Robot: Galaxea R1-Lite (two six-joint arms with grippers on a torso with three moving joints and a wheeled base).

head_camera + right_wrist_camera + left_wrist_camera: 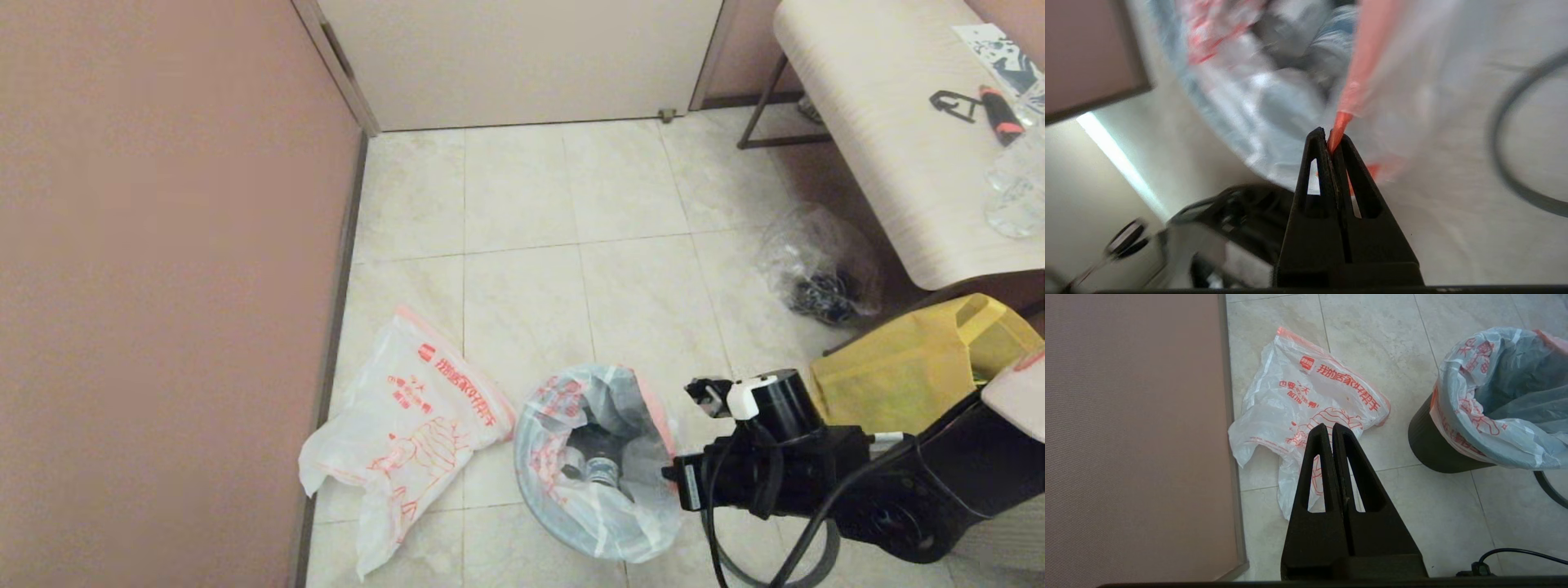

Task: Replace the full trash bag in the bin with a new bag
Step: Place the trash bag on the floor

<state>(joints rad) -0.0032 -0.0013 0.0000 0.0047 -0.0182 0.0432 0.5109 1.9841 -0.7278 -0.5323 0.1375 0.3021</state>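
The bin [540, 500] stands on the tiled floor, and the left wrist view shows its black side [1433, 449]. The full trash bag [600, 457] lines it, folded over the rim [1490, 416]. My right gripper [668, 474] sits at the bin's right edge. It is shut [1332, 139] on the orange-red rim [1361, 69] of the full trash bag [1290, 94]. The new bag [408, 425] lies flat on the floor left of the bin, by the wall. My left gripper [1332, 426] hangs shut and empty above the new bag [1298, 400]; it does not show in the head view.
A pink wall [163, 286] runs along the left, just beyond the new bag. A clear bag with black cords [820, 273] and a yellow fabric tote [906, 359] sit to the right under a pale bench [890, 139]. A black cable [784, 563] loops beside the bin.
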